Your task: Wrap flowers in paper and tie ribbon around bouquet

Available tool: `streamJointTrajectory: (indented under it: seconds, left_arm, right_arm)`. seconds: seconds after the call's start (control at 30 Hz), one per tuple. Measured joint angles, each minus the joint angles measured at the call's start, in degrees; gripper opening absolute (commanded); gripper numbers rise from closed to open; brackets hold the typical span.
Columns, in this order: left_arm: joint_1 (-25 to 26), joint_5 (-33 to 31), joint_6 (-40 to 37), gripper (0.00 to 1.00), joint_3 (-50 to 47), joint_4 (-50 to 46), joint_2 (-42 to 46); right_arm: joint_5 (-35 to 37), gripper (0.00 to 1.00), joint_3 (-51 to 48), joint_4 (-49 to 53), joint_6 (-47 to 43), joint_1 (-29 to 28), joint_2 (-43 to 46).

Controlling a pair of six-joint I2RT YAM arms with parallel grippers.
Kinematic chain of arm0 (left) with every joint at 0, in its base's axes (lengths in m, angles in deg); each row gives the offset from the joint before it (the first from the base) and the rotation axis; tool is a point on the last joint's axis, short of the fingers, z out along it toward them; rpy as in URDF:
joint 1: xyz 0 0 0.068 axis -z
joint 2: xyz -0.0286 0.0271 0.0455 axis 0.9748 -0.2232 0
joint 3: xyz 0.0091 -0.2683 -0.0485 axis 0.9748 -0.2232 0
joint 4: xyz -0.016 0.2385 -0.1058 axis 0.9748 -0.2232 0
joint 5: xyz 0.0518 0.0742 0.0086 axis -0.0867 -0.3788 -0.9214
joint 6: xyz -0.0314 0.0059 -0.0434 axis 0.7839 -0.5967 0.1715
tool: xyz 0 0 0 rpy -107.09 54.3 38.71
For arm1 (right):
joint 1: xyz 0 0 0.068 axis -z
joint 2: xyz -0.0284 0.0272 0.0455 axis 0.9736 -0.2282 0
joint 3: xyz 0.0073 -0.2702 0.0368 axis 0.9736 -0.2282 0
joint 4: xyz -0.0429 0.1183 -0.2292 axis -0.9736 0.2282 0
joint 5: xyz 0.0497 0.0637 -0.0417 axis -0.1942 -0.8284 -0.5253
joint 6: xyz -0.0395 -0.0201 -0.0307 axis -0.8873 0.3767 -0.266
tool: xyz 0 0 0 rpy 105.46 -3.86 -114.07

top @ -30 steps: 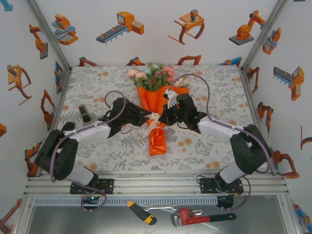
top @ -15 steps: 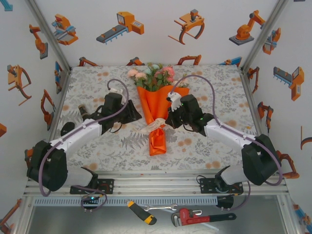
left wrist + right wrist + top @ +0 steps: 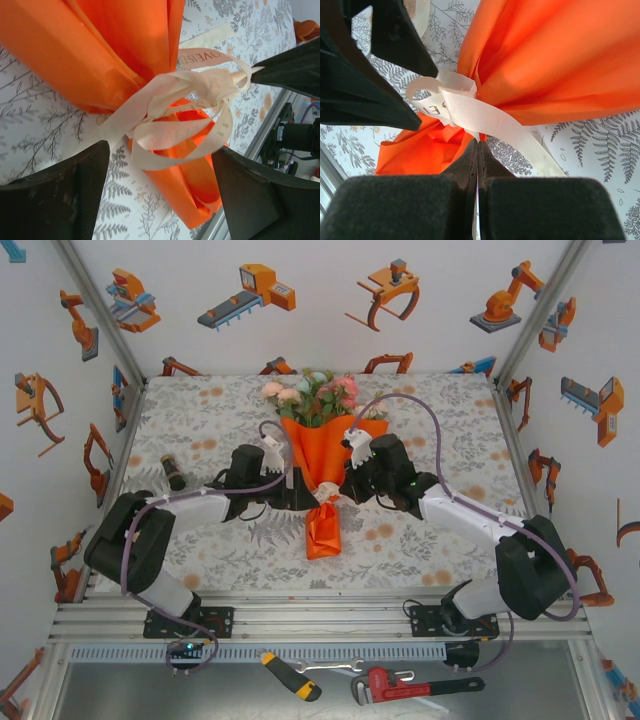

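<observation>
The bouquet lies on the surface, the ribbon tied at its waist; the left gripper has jaws open around the knot; the right gripper has jaws closed, pinching the ribbon.

The left hand has swung back in beside the ribbon, its jaws now spread wide.

Faint printed capitals run along the ribbon; one stretch in the left wrist view reads roughly "OVEISE", the rest too creased to read.
</observation>
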Motion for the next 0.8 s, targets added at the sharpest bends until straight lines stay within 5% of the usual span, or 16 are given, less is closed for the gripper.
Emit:
streamJointTrajectory:
  seconds: [0.17,0.27,0.53,0.8]
  left_arm:
    - [0.0,0.4,0.7,0.34,-0.2,5.0,-1.7]
    - [0.0,-1.2,0.1,0.00,-0.7,5.1,0.2]
    - [-0.9,-10.0,-2.4,0.00,-0.6,-6.1,5.3]
    - [-3.3,-21.2,0.0,0.00,-2.4,-16.5,8.9]
  right_arm:
    - [0.1,0.00,0.0,0.2,0.0,0.0,0.0]
    - [1.2,0.00,0.0,1.0,-0.2,0.0,0.0]
    - [9.5,0.00,-3.4,3.5,-1.0,0.9,0.9]
    - [16.0,0.00,-13.7,3.8,8.3,9.2,4.0]
